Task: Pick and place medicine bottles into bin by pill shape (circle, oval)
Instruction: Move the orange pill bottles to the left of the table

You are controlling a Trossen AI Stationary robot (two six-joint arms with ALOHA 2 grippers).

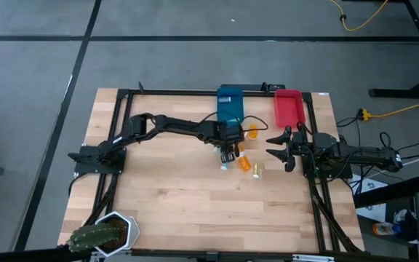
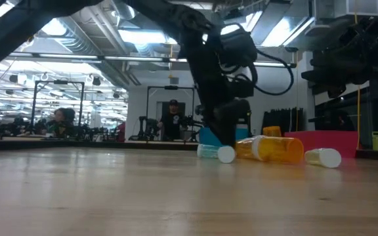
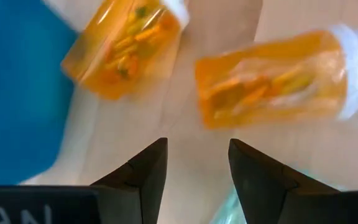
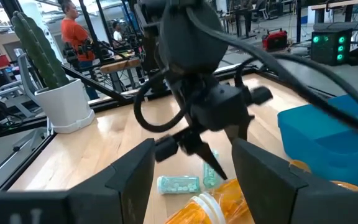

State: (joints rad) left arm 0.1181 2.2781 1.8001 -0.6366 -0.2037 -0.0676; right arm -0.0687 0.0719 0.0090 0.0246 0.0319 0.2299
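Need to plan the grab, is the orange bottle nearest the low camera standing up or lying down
Lying down. The low view shows the orange bottle on its side on the table, long axis level.

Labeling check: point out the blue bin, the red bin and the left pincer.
blue bin point(image 1: 230, 102): high view, bare floor of the bin.
red bin point(image 1: 287, 108): high view, inner floor.
left pincer point(image 3: 197, 165): left wrist view, midway between its open fingertips.
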